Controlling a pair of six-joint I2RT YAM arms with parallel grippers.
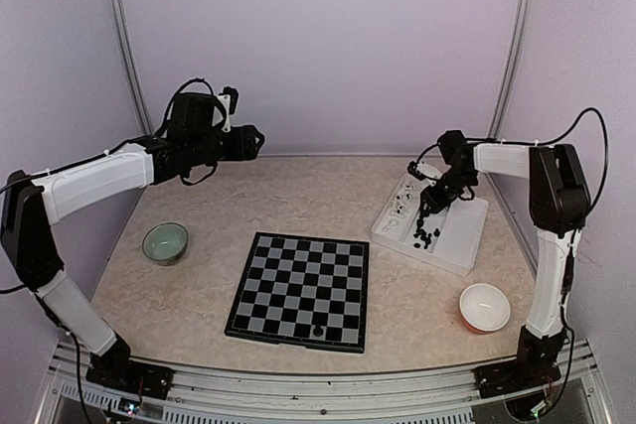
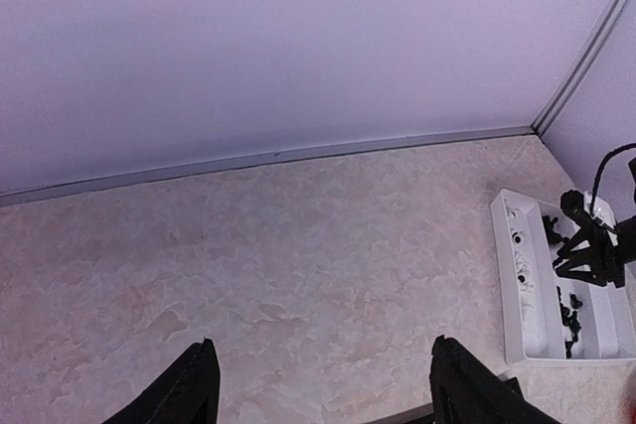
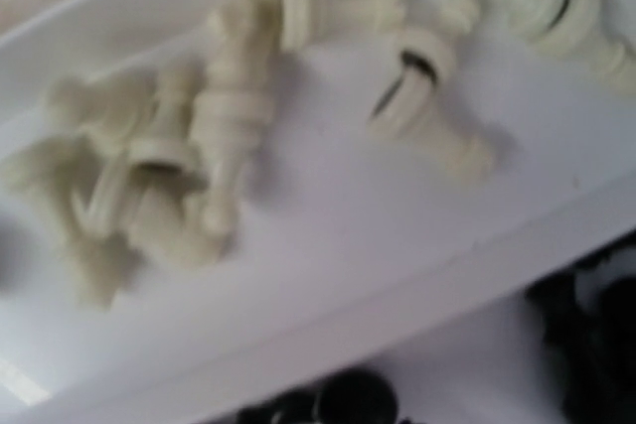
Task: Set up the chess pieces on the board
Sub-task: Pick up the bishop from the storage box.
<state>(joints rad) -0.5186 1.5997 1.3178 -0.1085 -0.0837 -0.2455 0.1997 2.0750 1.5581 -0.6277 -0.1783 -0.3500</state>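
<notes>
The board (image 1: 298, 290) lies flat at the middle front, with one black chess piece (image 1: 317, 330) on a near-edge square. Several more black chess pieces (image 1: 425, 235) lie in the white tray (image 1: 463, 232) at the right. My right gripper (image 1: 433, 208) reaches down into the tray over them; its jaws are not clear. The right wrist view shows blurred black pieces (image 3: 348, 399) below the tray divider (image 3: 417, 275). My left gripper (image 1: 248, 138) is raised at the back left, open and empty (image 2: 323, 369). The left wrist view also shows the tray (image 2: 509, 290).
White pieces (image 1: 400, 208) lie in the tray's left compartment, also seen close up (image 3: 219, 136). A green bowl (image 1: 165, 242) stands left of the board. A white bowl with an orange base (image 1: 484, 307) stands at the front right. Walls close the back and sides.
</notes>
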